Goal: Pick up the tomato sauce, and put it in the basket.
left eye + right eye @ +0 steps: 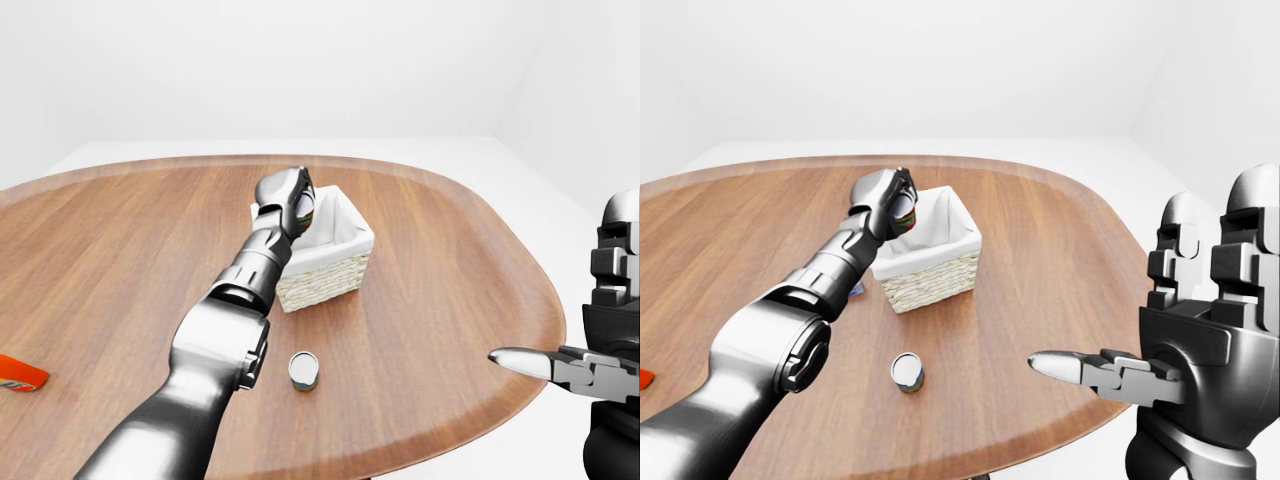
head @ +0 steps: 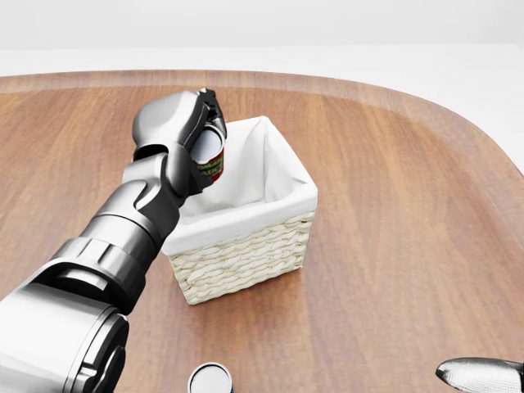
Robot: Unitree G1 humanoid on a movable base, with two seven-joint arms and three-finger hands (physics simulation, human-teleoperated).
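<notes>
— Left hand [image 2: 195, 131]?
— Fingers wrapped round the tomato sauce can [image 2: 210, 155], holding it over the basket [image 2: 246, 254] at its left rim in the head view.
— Right hand [image 1: 1200, 330]?
— Raised at the worktop's [image 1: 440, 300] right edge, fingers spread, holding nothing. A small tin [image 1: 303, 369] stands below the basket.

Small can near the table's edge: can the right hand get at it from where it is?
Probably yes: the right hand is open and empty, and bare table lies between it and the small can.
</notes>
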